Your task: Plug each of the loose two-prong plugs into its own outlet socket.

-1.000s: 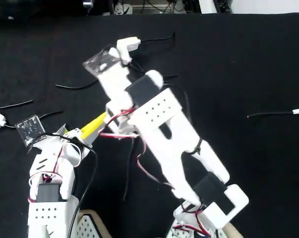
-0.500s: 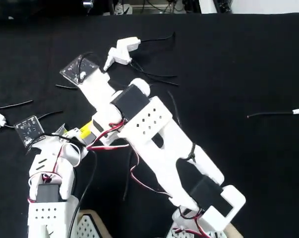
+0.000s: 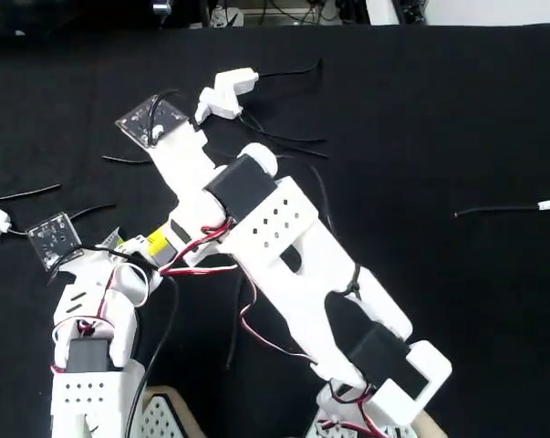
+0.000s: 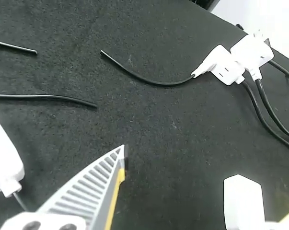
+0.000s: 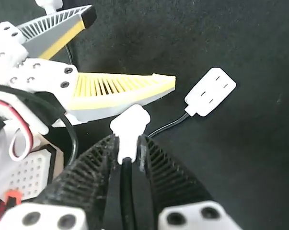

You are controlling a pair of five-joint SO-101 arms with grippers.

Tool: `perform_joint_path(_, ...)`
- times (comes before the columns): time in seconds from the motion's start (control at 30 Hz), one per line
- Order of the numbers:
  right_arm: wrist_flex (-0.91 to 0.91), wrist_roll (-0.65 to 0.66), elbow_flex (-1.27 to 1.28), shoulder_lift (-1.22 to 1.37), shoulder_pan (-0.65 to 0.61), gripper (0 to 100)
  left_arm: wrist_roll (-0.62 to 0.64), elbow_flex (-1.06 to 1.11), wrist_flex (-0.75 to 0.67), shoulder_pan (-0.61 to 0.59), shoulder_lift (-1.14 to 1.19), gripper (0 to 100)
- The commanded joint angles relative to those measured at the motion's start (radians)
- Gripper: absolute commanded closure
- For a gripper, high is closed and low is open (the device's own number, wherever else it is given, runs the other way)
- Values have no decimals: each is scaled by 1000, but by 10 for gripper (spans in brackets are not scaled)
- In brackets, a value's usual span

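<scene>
Right gripper (image 5: 128,141) fingers clamp a white plug (image 5: 129,125); its socket (image 5: 210,92) lies near, unmated. Left gripper (image 4: 180,167) fingers spread, empty. Pair (image 3: 227,94) at desk (image 3: 439,109) 11 o'clock appears joined.

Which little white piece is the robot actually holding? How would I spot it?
On the black table cloth, find the right arm's end effector with ribbed black fingers. The white plug is pinched between them, its black cord running back between the fingers; the nearby white outlet socket lies loose and shows four slots.
</scene>
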Motion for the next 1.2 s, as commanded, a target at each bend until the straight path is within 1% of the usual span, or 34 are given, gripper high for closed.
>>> perform_joint_path(0.0,-9,-72,-51,-35,34,986,-8,15,5,15,-9,456)
perform_joint_path(0.27,-5,-187,-47,64,120,987,-8,15,5,12,-9,456)
perform_joint_path(0.47,14,-233,-48,82,153,987,-8,15,5,10,-9,456)
perform_joint_path(0.67,14,-334,-47,108,259,987,-8,15,5,8,-9,456)
perform_joint_path(0.8,12,-419,-58,206,318,987,-8,15,5,8,-8,456)
perform_joint_path(0.9,14,-465,-99,312,319,986,-8,15,5,8,-8,456)
perform_joint_path(1.03,15,-473,-147,415,296,985,-8,15,6,7,-8,456)
perform_joint_path(1.17,11,-563,-147,438,255,983,-8,15,26,7,-9,456)
